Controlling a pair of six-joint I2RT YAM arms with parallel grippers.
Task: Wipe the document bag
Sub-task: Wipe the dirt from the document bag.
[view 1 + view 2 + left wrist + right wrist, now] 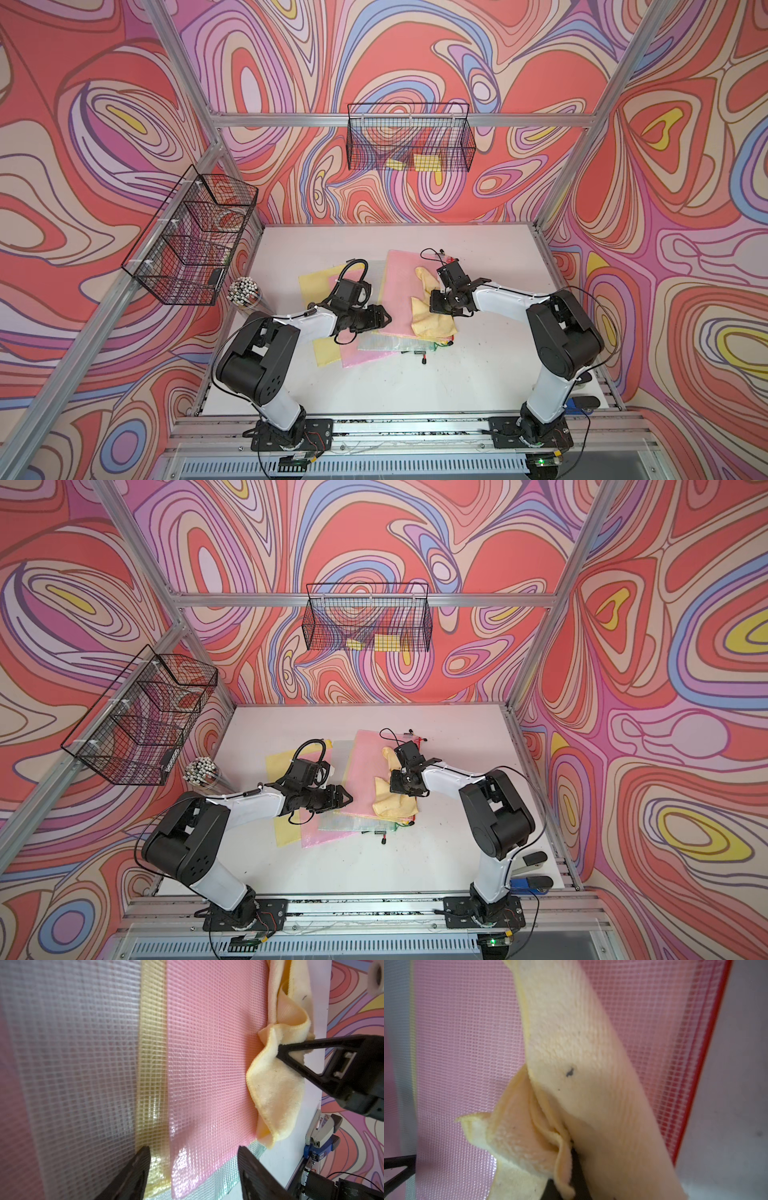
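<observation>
The document bag [399, 286] [365, 766] is pink mesh plastic with a red zip edge and lies on top of a stack of bags mid-table. A yellow cloth [430, 322] [392, 806] is draped over its right part. My right gripper [435, 301] [395, 782] is shut on a fold of the cloth [571, 1043], with its jaws [571, 1153] almost buried in fabric. My left gripper [384, 320] [347, 799] is open at the bag's near left edge. Between its fingers [193, 1150] the pink bag [207, 1064] shows, with edges of the bags beneath it.
Yellow [316, 282], pink [365, 355] and clear bags lie under and left of the top one. A cup of pens [243, 293] stands at the left table edge. Wire baskets hang left [195, 237] and at the back [409, 137]. A stapler [534, 881] lies near right.
</observation>
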